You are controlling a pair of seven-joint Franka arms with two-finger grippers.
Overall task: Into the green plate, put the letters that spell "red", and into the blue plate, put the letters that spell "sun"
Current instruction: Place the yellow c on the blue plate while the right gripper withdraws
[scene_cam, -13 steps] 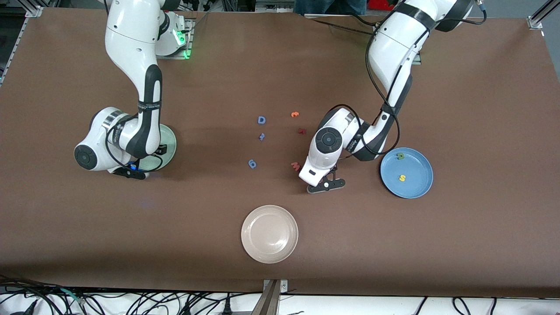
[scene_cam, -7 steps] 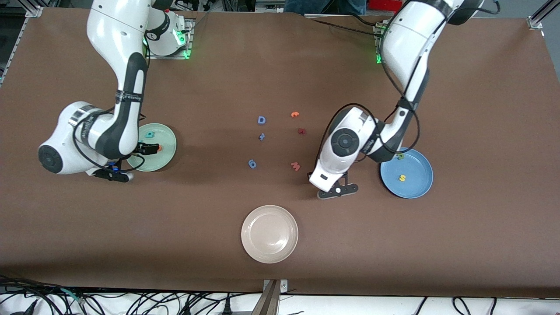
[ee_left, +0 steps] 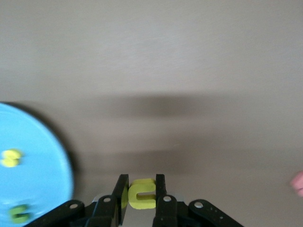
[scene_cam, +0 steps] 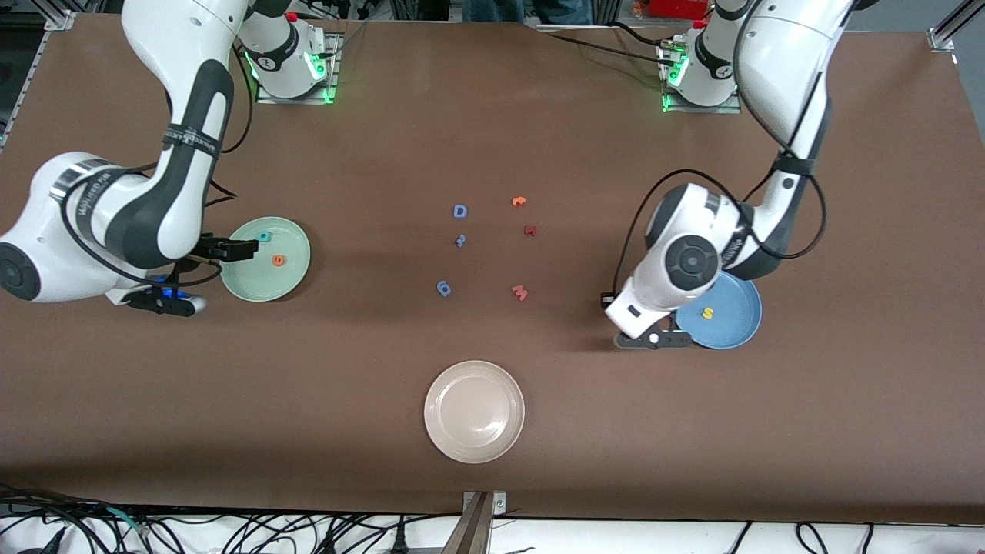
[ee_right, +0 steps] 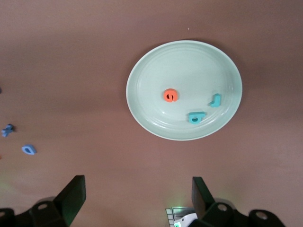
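Brown matte table [scene_cam: 492, 477] fills the front view, a tangle of cables along its lower edge. Nearest, low at centre, sits a glossy beige-white plate [scene_cam: 474, 412] with a raised rim. Higher, at mid right, the left gripper [scene_cam: 652, 339] hangs at the edge of the blue plate [scene_cam: 731, 327], its jaws pinched on a yellow "n" [ee_left: 142, 193] of soft foam; a yellow "s" [scene_cam: 708, 312] lies in that plate, and the left wrist view also shows a green "u" [ee_left: 19, 213] there. At mid left, the right gripper [scene_cam: 165, 300] hovers beside the green plate [scene_cam: 250, 288] with its fingers [ee_right: 71, 196] spread wide and empty. That smooth mint plate holds an orange round "e" [scene_cam: 278, 261], a teal "d" [ee_right: 196, 117] and a teal "r" [ee_right: 216, 100]. At centre lie loose letters: a pink "w" [scene_cam: 520, 292], a blue looped letter [scene_cam: 443, 288], a small blue piece [scene_cam: 460, 240], a dark red letter [scene_cam: 530, 230], a blue capital D [scene_cam: 460, 211] and an orange hooked letter [scene_cam: 519, 201]. Along the top, both bases glow green.
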